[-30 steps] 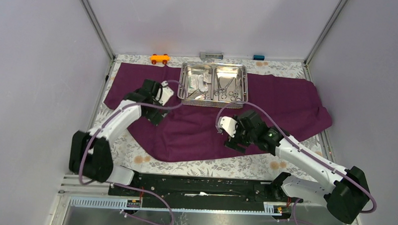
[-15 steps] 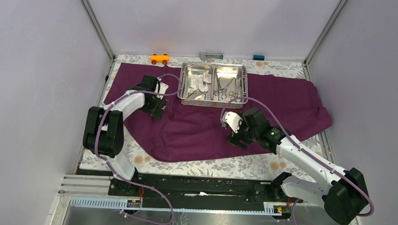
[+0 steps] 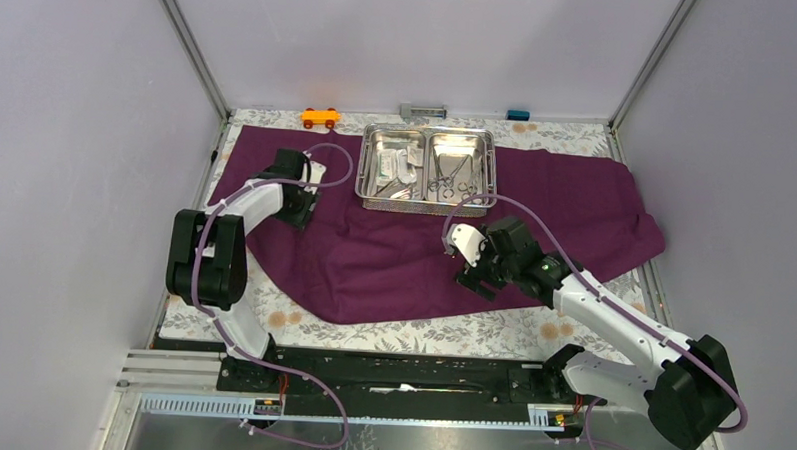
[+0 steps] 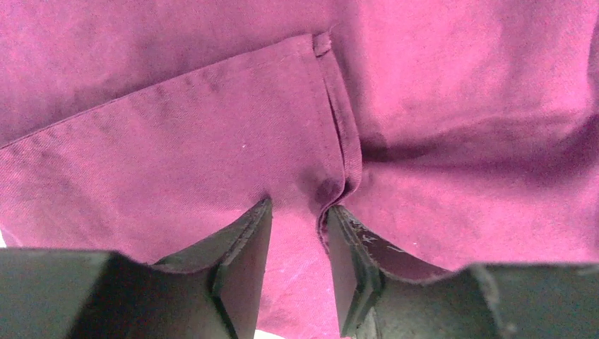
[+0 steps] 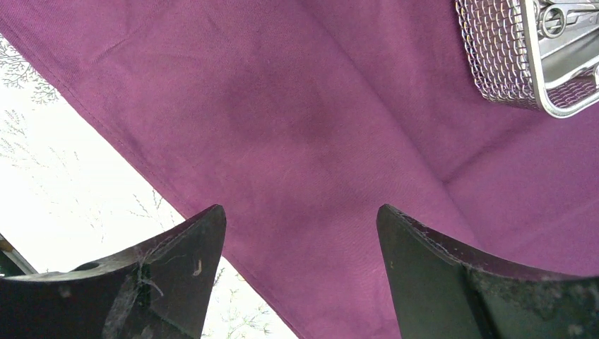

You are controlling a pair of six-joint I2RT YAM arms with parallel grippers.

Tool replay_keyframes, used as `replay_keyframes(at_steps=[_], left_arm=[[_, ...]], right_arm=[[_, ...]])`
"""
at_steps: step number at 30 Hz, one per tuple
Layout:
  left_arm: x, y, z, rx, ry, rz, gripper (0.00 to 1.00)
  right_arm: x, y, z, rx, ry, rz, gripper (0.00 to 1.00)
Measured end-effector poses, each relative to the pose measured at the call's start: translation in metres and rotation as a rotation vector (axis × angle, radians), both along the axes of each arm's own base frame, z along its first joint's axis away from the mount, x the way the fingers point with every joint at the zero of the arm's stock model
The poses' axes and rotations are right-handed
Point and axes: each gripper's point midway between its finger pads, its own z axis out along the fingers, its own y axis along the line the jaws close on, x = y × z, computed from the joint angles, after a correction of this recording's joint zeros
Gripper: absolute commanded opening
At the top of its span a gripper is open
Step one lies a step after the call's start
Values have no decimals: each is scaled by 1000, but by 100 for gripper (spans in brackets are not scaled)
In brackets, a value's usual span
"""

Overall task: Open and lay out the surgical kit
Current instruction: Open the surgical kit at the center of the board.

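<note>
Tracking the left pincer (image 4: 300, 212): over the last second it has drifted left and slightly farther away, and it is now closing on a hemmed fold of the cloth (image 3: 393, 255) at the left side. The cloth outline has hardly altered, so you are probably only taking up slack; that flap is not yet flat. The right pincer (image 5: 300, 219) hangs released above the near cloth edge, gripping nothing. The tray (image 3: 428, 130) sits far-middle on the cloth, forceps (image 3: 454, 173) and packets (image 3: 402, 165) inside. Judgement: unwrapping is nearly done, laying out not begun.
</note>
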Motion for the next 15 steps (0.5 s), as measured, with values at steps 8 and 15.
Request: replay_keyframes(at_steps=[8,15], left_arm=[[-1,0,-1,-28,8,-7,11],[-5,-1,-4,-99,30,-3,0]], right_arm=[[0,0,-3,-5,12,2,85],[0,0,-4,-6,12,1,85]])
